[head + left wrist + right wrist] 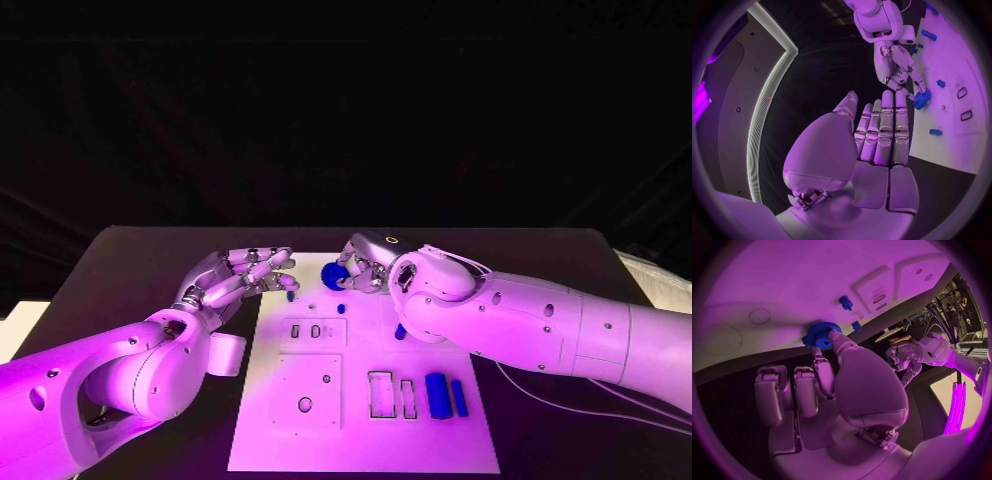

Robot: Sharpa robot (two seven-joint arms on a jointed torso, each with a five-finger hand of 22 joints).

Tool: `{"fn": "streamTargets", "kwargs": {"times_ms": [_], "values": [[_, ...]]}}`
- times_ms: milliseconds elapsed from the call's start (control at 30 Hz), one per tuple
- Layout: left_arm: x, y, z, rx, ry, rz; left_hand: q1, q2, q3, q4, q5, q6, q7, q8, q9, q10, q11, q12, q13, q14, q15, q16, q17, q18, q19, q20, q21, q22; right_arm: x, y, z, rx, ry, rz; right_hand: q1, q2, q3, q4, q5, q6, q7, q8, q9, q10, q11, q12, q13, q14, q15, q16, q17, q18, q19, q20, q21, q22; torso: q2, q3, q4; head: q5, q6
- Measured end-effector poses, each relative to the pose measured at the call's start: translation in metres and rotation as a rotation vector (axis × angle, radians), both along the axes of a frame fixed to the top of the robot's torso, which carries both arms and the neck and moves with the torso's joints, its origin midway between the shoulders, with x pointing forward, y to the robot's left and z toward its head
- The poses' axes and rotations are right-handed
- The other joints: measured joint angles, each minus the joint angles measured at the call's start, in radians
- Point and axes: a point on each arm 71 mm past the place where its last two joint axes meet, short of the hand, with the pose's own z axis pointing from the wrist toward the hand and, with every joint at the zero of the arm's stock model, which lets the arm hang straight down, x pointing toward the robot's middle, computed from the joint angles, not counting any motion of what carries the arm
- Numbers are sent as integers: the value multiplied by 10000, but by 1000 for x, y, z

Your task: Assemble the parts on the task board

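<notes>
We see the board [361, 420] lying in the lower middle of the head view on the black counter [144, 260]. At its top edge, just below centre frame, our right hand [368, 265] pinches a blue gear [335, 276] between its fingertips, the gear touching the board. Our left hand [248, 272] hovers left of centre beside the board's top left corner, released, fingers straight and holding nothing. Two blue bars [446, 395] lie side by side in the board's lower right, and small blue pegs [342, 309] stand below the gear.
</notes>
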Motion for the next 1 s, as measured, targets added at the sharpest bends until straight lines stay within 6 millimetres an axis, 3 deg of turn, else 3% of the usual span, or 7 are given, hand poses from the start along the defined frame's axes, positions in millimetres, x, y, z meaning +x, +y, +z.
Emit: {"fn": "streamTargets", "kwargs": {"times_ms": [167, 433, 733, 1000], "values": [[0, 0, 0, 0, 5, -5, 0, 0, 0, 0, 0, 0, 0, 0, 0, 0, 0, 0, 0, 0, 0, 0, -1, -1, 0, 0, 0, 0, 1, 1, -1, 5, 23, 12, -178, -123, -106, 43, -114, -271, 108, -37, -4, -144, 55, -262, 0, 20, 50, 0, 0, -1, -6, 69, 0, -1, -1, 2, -1, 6, -9], [0, 0, 0, 4, 21, -13, 0, 0, 0, 0, 0, 0, 0, 0, 0, 0, 0, 0, 0, 0, 0, 0, -1, -1, 0, 0, 0, -1, 1, 2, -2, 25, 46, 34, -299, -217, -300, 128, -394, -547, 130, -26, -89, -252, 92, -457, -59, -5, 96, 0, -1, -1, -35, 111, -37, -2, -1, 1, -4, 1, -18], [0, 0, 0, 11, 40, -18, 0, 0, 0, 0, 0, 0, 0, 0, 0, 0, 0, 0, 0, 0, -1, 0, 7, -1, 0, 0, 0, 7, 0, -1, -2, 41, 43, 29, -345, -266, -369, 169, -409, -588, 139, -26, -100, -252, 92, -485, -71, 20, 120, -1, 7, 0, 1, 147, -37, -3, -5, -3, 0, -10, -19], [0, 1, -1, 23, 53, -3, -1, -1, 0, 0, 0, 0, 0, 0, 0, 0, 0, 0, 1, 0, -1, 0, 6, 0, 0, 0, 0, 6, -10, -23, 3, 213, -2, -17, -384, -307, -423, 223, -409, -588, 139, -26, -99, -251, 91, -413, 6, 20, 120, -1, 5, 0, 1, 146, -37, -3, -8, 9, -12, -28, 5]]}}
